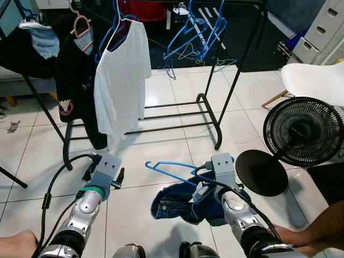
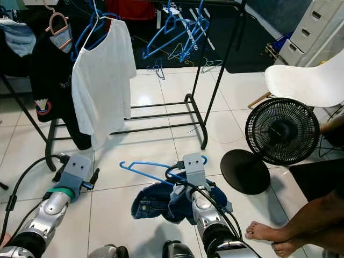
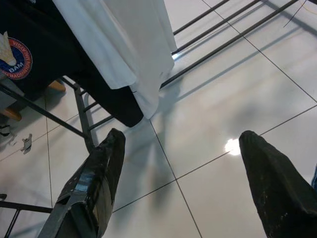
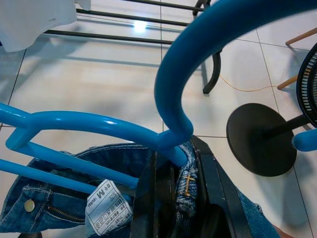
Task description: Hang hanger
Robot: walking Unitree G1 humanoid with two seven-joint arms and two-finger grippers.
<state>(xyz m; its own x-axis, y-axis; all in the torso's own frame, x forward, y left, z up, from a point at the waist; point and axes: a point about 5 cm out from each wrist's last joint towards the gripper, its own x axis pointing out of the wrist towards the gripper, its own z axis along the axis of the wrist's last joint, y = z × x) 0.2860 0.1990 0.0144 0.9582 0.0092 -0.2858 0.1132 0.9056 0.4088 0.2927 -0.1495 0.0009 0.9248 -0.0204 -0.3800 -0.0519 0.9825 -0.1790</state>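
Observation:
A blue plastic hanger carries a pair of blue jeans, held low over the tiled floor. My right gripper is shut on the hanger's neck and the denim waistband, just below the hook. Ahead stands the black clothes rack, with a white T-shirt, a dark garment and several spare blue hangers on its rail. My left gripper is open, hovering over bare tiles in front of the rack's left foot.
A black floor fan with a round base stands on the right, a white chair behind it. A person's bare feet are at the lower right. White drawers stand far right.

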